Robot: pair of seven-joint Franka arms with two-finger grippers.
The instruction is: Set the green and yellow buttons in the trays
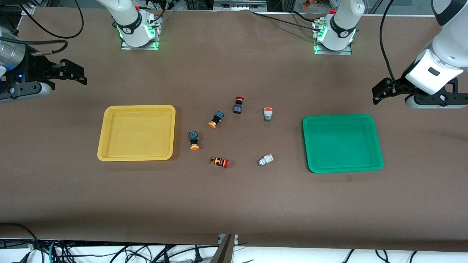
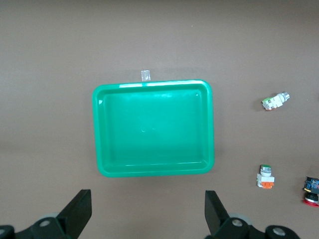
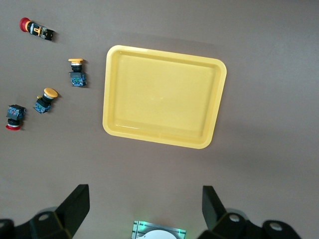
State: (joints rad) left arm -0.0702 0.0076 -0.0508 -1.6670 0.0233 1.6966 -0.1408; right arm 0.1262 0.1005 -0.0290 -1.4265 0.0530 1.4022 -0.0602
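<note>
Six small push-button switches lie loose on the bench between the two trays. Two have blocky black-and-blue bodies with round, smooth orange-yellow caps: one (image 1: pixel 194 140) lies just beside the yellow tray, its cap pointing toward the front camera, and the other (image 1: pixel 216 119) lies tilted a little farther from that camera. Another two have white-and-silver bodies: one (image 1: pixel 268 113) with an orange end sits farther from the camera, near the green tray, and the other (image 1: pixel 265 160) lies on its side nearer the camera, its silver end showing.

The yellow tray (image 1: pixel 106 126), toward the right arm's end of the bench, is a shallow glossy plastic rectangle with rounded corners and a raised rim. The green tray (image 1: pixel 376 138), toward the left arm's end, has the same shape and sheen. Neither holds anything.

Among the switches also lie a black switch with a red cap (image 1: pixel 238 105) and an orange-striped switch with a red cap (image 1: pixel 220 162).

The bench (image 1: pixel 234 204) is covered in a matte brown sheet.

The left claw (image 2: pixel 148 211) hangs released over the bench beside the green tray, its flat black fingers spread wide. The right claw (image 3: pixel 144 209) hangs released over the bench beside the yellow tray, fingers likewise apart. Both arms wait.
</note>
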